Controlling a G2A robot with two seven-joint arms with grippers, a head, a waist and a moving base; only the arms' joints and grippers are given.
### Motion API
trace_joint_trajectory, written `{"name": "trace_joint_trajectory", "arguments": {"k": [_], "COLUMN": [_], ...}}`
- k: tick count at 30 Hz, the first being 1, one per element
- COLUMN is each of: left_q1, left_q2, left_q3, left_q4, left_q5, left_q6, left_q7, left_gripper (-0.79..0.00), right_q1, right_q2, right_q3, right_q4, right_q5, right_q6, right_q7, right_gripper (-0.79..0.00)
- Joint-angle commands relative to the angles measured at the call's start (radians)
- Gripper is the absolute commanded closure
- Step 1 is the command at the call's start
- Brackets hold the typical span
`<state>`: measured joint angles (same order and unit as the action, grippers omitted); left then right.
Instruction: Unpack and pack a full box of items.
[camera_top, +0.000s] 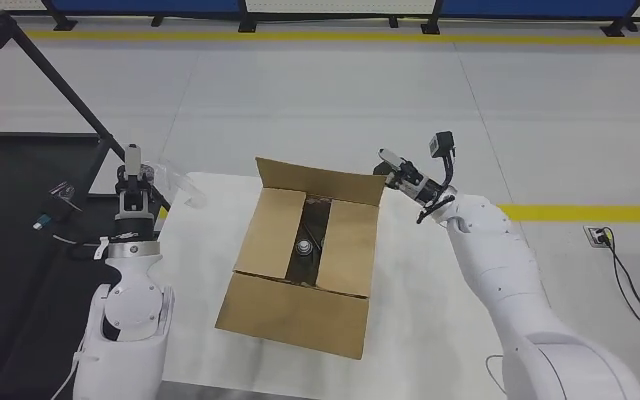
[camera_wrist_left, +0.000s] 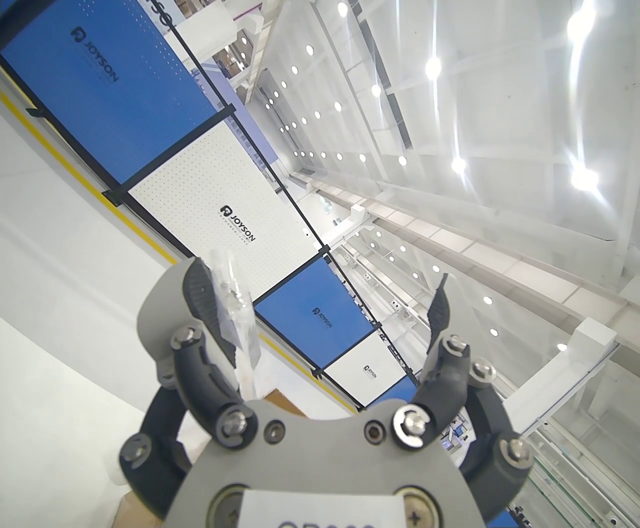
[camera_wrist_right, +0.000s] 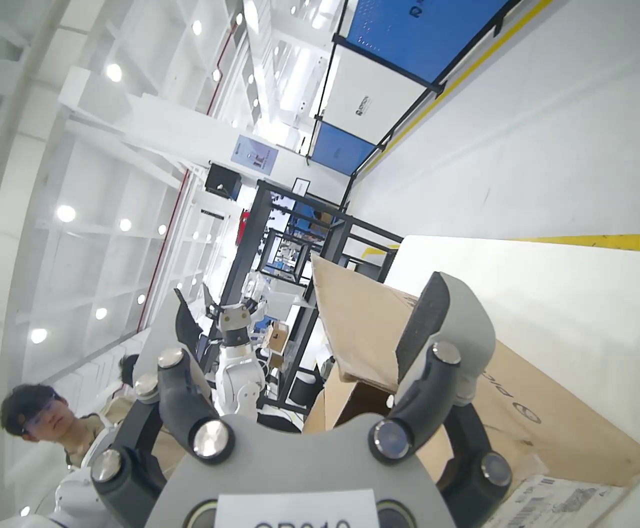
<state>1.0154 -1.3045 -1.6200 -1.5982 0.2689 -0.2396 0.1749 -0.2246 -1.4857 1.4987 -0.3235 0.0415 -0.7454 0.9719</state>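
- Top view: a cardboard box (camera_top: 300, 262) sits near the middle of the white table (camera_top: 430, 320) with its flaps spread open. The far flap stands upright and the near flap folds down toward the table's front edge.
- Dark items (camera_top: 305, 245) lie in the opening between the two side flaps, too deep in shadow to tell apart.
- At the table's left edge, well apart from the box, the left gripper (camera_top: 132, 172) points upward with a clear plastic bag (camera_top: 172, 185) beside it.
- Left wrist view: the left gripper (camera_wrist_left: 320, 285) has its jaws spread wide. The clear plastic bag (camera_wrist_left: 232, 300) lies against the inner face of one finger and is not pinched between the two.
- At the box's far right corner, the right gripper (camera_top: 392, 170) is just beside the end of the upright flap. Whether it touches the cardboard cannot be told.
- Right wrist view: the right gripper (camera_wrist_right: 307, 310) is spread wide and holds nothing. The cardboard box (camera_wrist_right: 360, 320) lies just beyond its fingers.
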Motion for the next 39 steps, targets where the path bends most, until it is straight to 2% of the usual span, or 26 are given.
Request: {"name": "trace_joint_trajectory", "arguments": {"k": [1,7,12,20,27,39], "left_q1": [-0.002,-0.009,-0.012,-0.016,-0.011,-0.003], "left_q2": [0.000,-0.001,-0.001,-0.002,-0.002,0.000], "left_q3": [0.002,0.004,0.004,0.005,0.000,-0.011], "left_q4": [0.004,0.012,0.019,0.027,0.031,0.025], "left_q5": [-0.002,-0.008,-0.014,-0.024,-0.031,-0.037], "left_q6": [-0.002,-0.010,-0.013,-0.022,-0.032,-0.035], "left_q7": [-0.002,-0.008,-0.013,-0.025,-0.028,-0.037], "left_gripper": [-0.785,-0.785,-0.785,-0.785,-0.785,-0.785], "right_q1": [-0.007,-0.060,-0.114,-0.120,-0.083,-0.063], "right_q2": [0.002,0.005,0.026,0.041,0.016,-0.002], "right_q3": [-0.001,-0.070,-0.130,-0.220,-0.341,-0.404], "right_q4": [-0.024,-0.176,-0.294,-0.343,-0.319,-0.317], "right_q5": [0.031,0.047,0.022,-0.050,-0.177,-0.192], "right_q6": [-0.016,0.072,0.126,0.251,0.434,0.480], "right_q7": [0.076,0.175,0.229,0.324,0.249,0.196], "right_gripper": [-0.785,-0.785,-0.785,-0.785,-0.785,-0.785]}}
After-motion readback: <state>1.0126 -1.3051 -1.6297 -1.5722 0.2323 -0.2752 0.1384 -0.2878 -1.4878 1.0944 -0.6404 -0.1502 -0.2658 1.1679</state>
